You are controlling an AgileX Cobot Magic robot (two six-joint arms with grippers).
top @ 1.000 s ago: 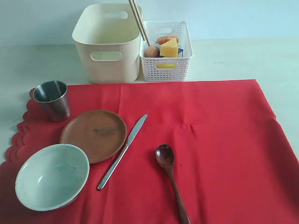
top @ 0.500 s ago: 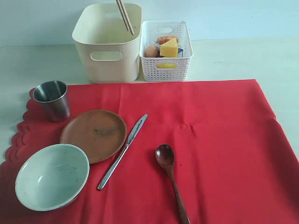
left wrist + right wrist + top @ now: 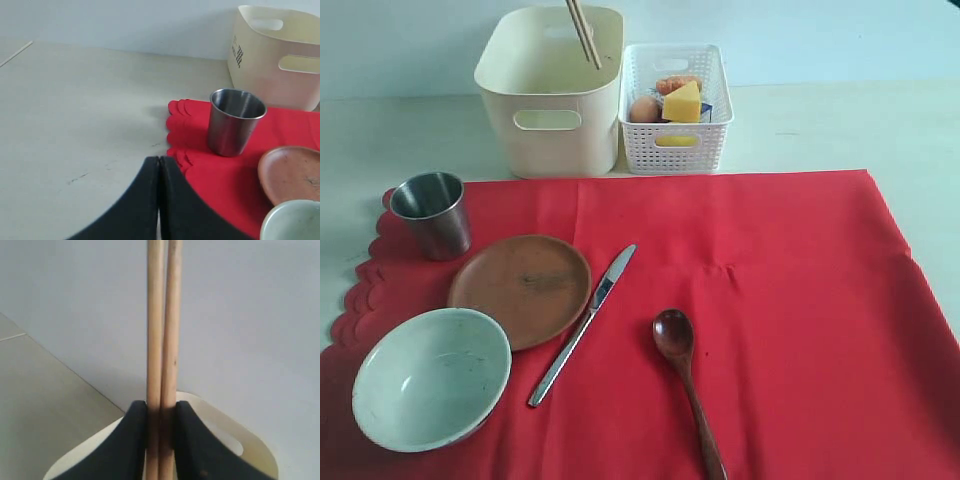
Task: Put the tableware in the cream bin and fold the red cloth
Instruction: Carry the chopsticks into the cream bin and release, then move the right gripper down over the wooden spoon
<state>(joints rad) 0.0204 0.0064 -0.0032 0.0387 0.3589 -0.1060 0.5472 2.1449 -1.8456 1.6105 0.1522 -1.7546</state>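
Note:
My right gripper [image 3: 161,407] is shut on the pair of wooden chopsticks [image 3: 162,315]. In the exterior view the chopsticks [image 3: 584,32] come down from the top edge, their tips inside the mouth of the cream bin [image 3: 550,100]. On the red cloth [image 3: 770,300] stand the steel cup [image 3: 432,212], brown plate [image 3: 520,290] and pale bowl [image 3: 430,378]; the knife [image 3: 582,325] and wooden spoon [image 3: 685,385] lie beside them. My left gripper [image 3: 159,162] is shut and empty, held well above the table, facing the cloth's scalloped edge [image 3: 175,150], short of the cup [image 3: 234,122]. Neither gripper shows in the exterior view.
A white lattice basket [image 3: 675,105] holding an egg, cheese and other food stands against the bin's right side. The pale tabletop [image 3: 820,125] runs behind and to both sides of the cloth. The cloth right of the spoon carries nothing.
The chopsticks have moved left, from over the gap between bin and basket to above the bin's opening. Nothing on the cloth has moved.

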